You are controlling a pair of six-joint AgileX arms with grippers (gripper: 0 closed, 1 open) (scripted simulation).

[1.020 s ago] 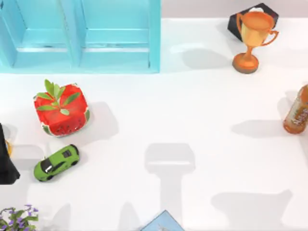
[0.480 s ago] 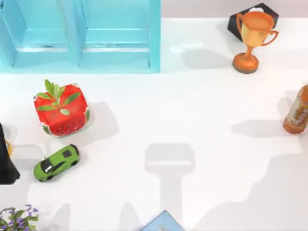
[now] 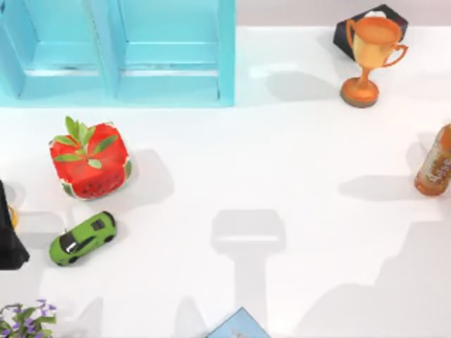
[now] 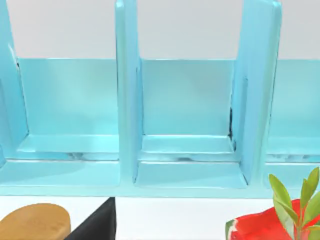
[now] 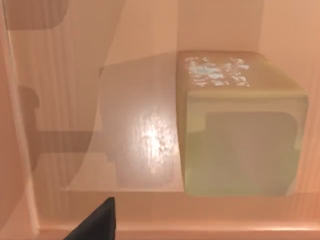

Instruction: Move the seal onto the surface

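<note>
Seal (image 4: 34, 221): pale green block, right of centre in the right wrist view, on a wooden surface.
Gripper state: cannot tell for either.
Green toy car (image 3: 82, 237): lower left, top view.

Facing a turquoise shelf unit (image 4: 187, 125) of open compartments split by upright dividers, standing on the white surface (image 4: 170, 217), with a tan-brown rounded object (image 4: 35, 221) lower left, a black finger (image 4: 97, 225) just beside it, and a red watermelon-patterned pot with green leaves (image 4: 275, 220) lower right.
</note>
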